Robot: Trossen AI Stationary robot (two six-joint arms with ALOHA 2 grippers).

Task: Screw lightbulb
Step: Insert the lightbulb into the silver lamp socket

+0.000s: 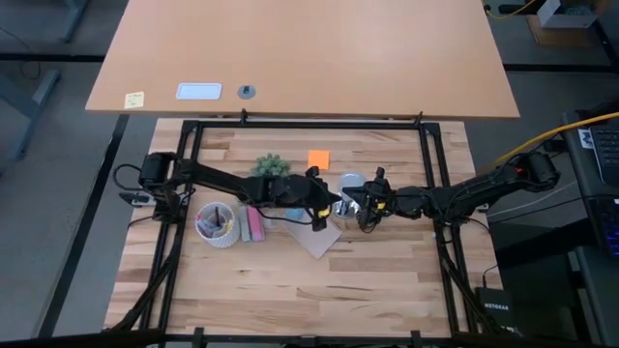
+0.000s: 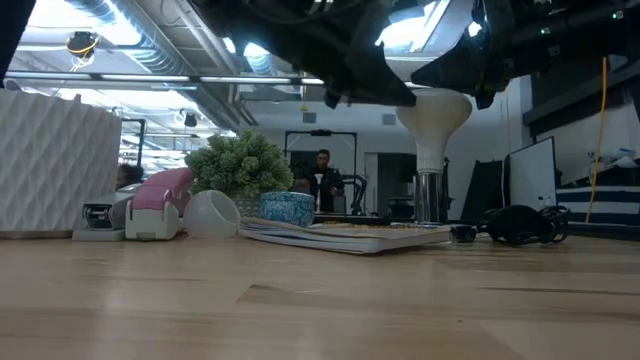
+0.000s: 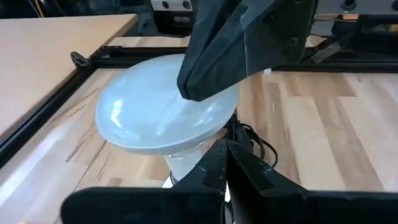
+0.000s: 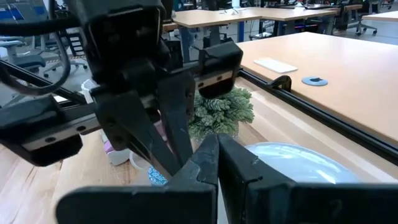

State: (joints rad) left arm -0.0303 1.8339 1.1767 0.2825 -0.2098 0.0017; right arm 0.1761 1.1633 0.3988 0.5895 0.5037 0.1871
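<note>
While your two arms meet at mid-frame in the high view, the lightbulb [image 2: 433, 112] stands upright right of centre in the low view, its white globe on top and its neck running down into a shiny metal socket [image 2: 430, 197].

Your left gripper [image 1: 340, 205] and right gripper [image 1: 360, 206] sit just above that globe, tips nearly touching each other. Both are clenched, fingers pressed together, with nothing between them. In the left wrist view the globe fills the centre, with the right gripper's fingers [image 3: 214, 68] lying across its top.

Writing is scarce. You can read "NETGEAR" on the black box [image 1: 494, 305] at the lower right of the high view. Any print on the yellow sticky note [image 1: 134, 99] or the white card [image 1: 198, 92] at upper left is too small to read.
</note>
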